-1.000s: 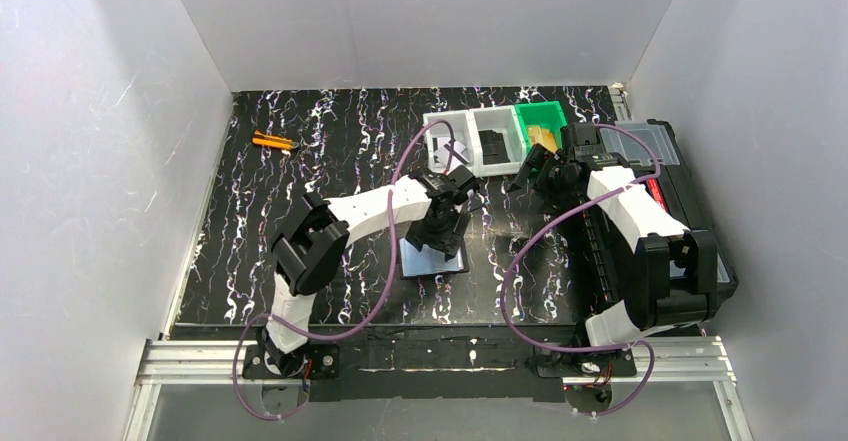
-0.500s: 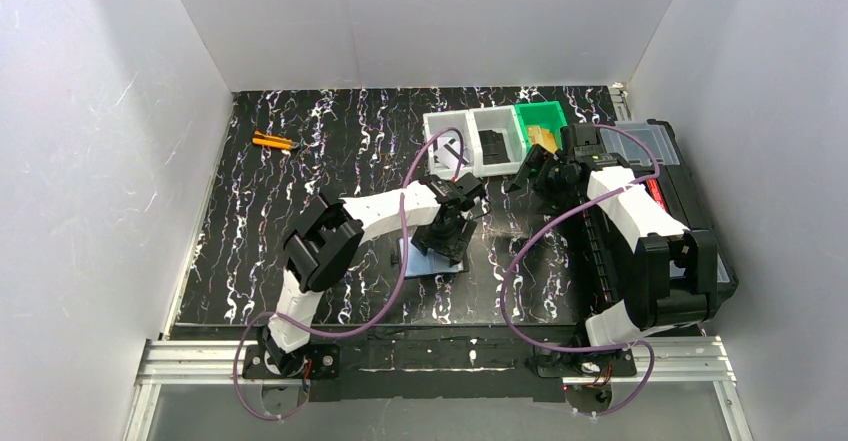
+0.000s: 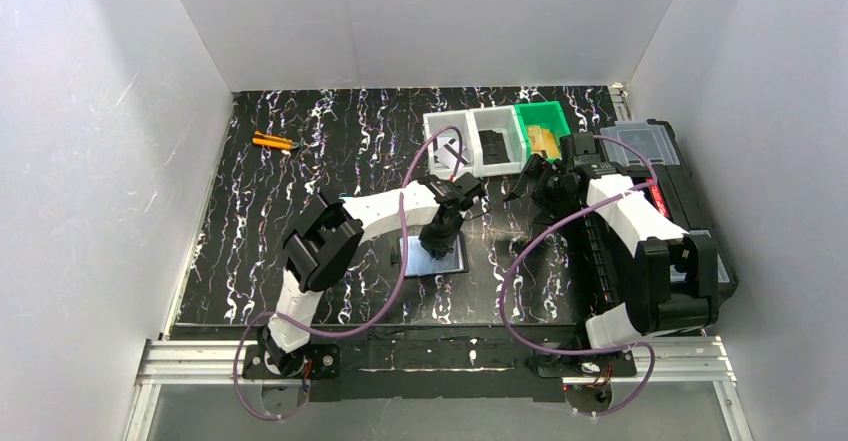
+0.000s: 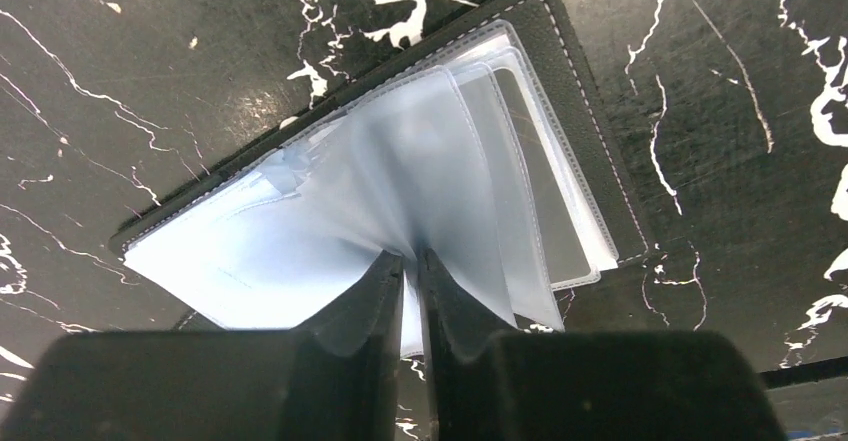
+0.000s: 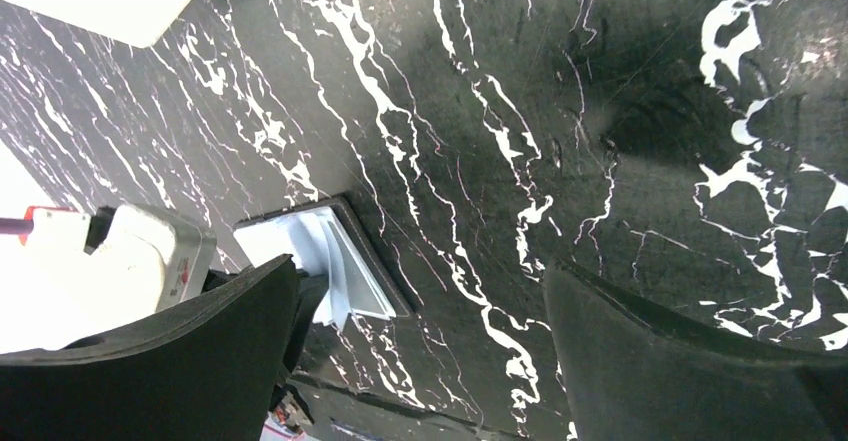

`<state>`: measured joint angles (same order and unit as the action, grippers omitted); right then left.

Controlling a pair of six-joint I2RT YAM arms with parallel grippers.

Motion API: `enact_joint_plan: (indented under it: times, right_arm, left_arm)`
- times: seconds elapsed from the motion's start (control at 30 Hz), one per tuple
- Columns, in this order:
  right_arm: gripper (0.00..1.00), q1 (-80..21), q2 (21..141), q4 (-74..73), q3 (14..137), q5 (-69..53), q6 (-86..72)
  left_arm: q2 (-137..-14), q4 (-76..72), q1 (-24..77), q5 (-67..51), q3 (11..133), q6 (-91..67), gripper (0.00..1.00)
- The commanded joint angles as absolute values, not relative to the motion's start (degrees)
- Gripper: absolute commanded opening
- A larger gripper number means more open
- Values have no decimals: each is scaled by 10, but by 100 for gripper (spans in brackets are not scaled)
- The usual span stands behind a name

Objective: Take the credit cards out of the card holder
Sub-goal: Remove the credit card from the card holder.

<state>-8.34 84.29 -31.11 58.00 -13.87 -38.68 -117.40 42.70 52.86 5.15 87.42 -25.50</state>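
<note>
The card holder lies open on the black marbled table, its clear blue-grey sleeves fanned out. My left gripper is shut on the near edge of one plastic sleeve, pinching it upright. A grey credit card shows inside a flat sleeve to the right of the pinch. From above, my left gripper sits over the card holder. My right gripper hangs open to the right of it with nothing between its fingers. In the right wrist view the card holder appears beside the open right gripper.
Two white bins and a green bin holding tan blocks stand at the back. A large black toolbox runs along the right edge, under the right arm. An orange tool lies far left.
My left gripper has shifted over the open holder and closed on one plastic sleeve. The right arm has barely moved.
</note>
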Motion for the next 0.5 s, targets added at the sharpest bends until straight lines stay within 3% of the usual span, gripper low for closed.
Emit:
enact_joint_plan:
  times: [0.0,0.17,0.47]
  right_arm:
    - [98,-90,814,-285,559,-173,-399]
    - [94,-119,807,-251,524,-214,-423]
    - [82,-224,825,-146,478,-280,-497]
  left_arm:
    - [-1174,419,519,25,839,-261,6]
    - [-1151,393,492,-28,813,-268,0]
    - [-1122,338,444,-108,751,-284,0]
